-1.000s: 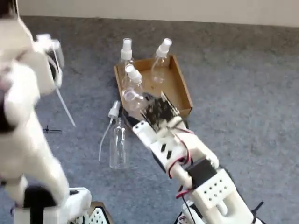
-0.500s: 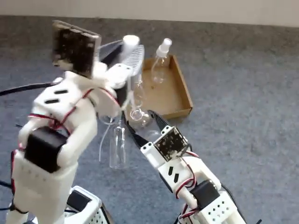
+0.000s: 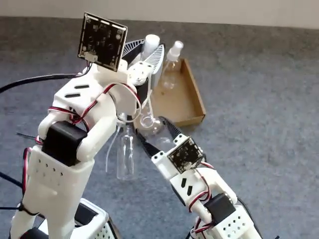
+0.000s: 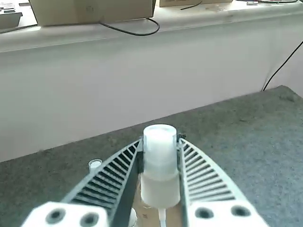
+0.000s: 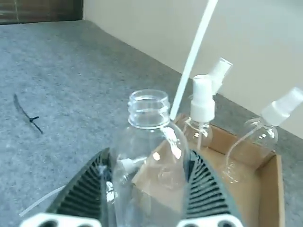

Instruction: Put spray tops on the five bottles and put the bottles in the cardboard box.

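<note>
Pinched tight in the left gripper (image 4: 160, 142): a white spray top (image 4: 160, 172), tube hanging down, high above the cardboard box (image 3: 195, 102). Clamped in the right gripper (image 5: 147, 163): an uncapped clear bottle (image 5: 150, 142), at the box's near edge. Underneath, grey carpet (image 3: 259, 74); beyond, a white wall (image 4: 142, 71). Left arm reared tall, right arm low, stretched forward.

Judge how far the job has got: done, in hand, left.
Done: at least two capped bottles stand in the box. In hand: the right gripper holds an open bottle; the left gripper holds a spray top above it, tube not yet in. Left: another uncapped bottle lies on the carpet.
</note>
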